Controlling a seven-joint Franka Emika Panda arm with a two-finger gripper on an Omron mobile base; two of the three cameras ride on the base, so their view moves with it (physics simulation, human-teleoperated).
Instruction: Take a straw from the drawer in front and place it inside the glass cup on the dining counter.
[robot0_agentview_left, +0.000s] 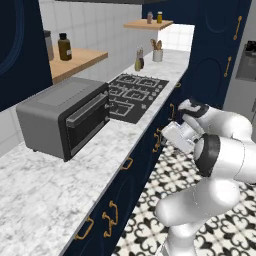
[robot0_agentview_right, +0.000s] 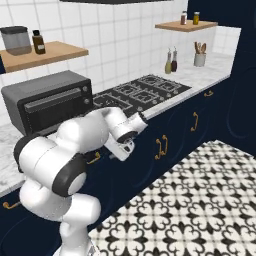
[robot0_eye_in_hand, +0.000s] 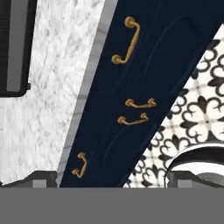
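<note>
My gripper (robot0_eye_in_hand: 113, 178) stands open, its two dark fingertips (robot0_eye_in_hand: 43, 177) far apart with nothing between them. It hangs beside the navy cabinet run (robot0_agentview_left: 145, 165), above and out in front of the marble worktop's edge, and points at the fronts (robot0_agentview_right: 117, 150). Every navy front here is shut. A drawer front with a gold handle (robot0_eye_in_hand: 127, 41) sits right under the worktop edge, and a pair of door handles (robot0_eye_in_hand: 139, 104) lies closer to my fingers. The straw is hidden. The glass cup and the dining counter are out of view.
A grey toaster oven (robot0_agentview_left: 60, 117) and a black gas hob (robot0_agentview_left: 135, 95) sit on the marble worktop (robot0_agentview_left: 45, 200). Bottles (robot0_agentview_right: 171, 61) and a utensil pot (robot0_agentview_right: 200, 57) stand at the far end. Black-and-white patterned floor (robot0_agentview_right: 200, 200) stretches to my right.
</note>
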